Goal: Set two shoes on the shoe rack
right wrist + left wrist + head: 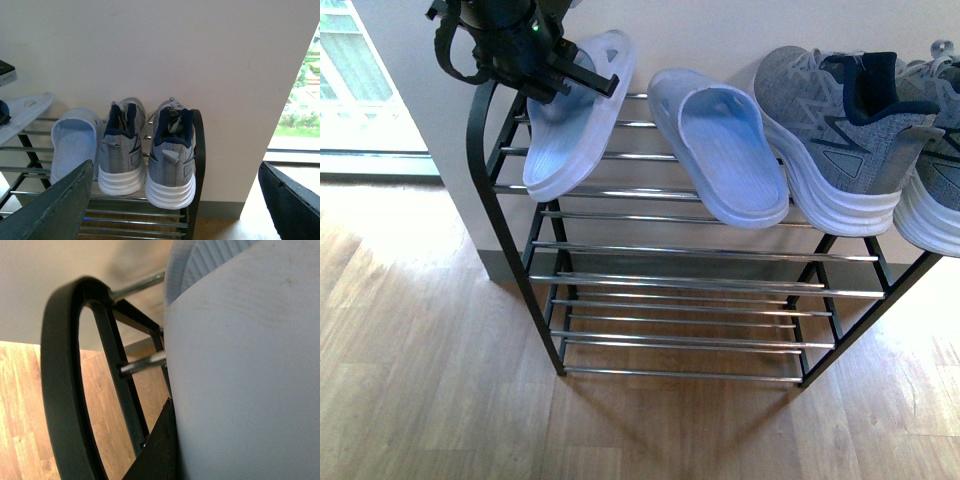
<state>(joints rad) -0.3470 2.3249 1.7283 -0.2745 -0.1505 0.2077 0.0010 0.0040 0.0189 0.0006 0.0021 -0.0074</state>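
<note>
Two grey knit shoes with thick white soles stand side by side, heels outward, at the right end of the shoe rack's [680, 255] top tier. In the front view they are one shoe [840, 130] and its mate [935, 190]. In the right wrist view they are one shoe [121, 150] and the other [171, 155]. My left gripper [582, 78] is shut on a pale blue slipper [575, 125] lying tilted on the top tier's left end. The right half of the left wrist view is filled by that slipper [240, 365], with one dark finger [159, 452] against it. My right gripper [175, 210] hangs open in front of the shoes, holding nothing.
A second pale blue slipper [725, 145] lies on the top rods between the held one and the shoes. The rack's black arched side frame [60, 390] is close beside my left gripper. A white wall [200, 50] backs the rack, over a wood floor [420, 400].
</note>
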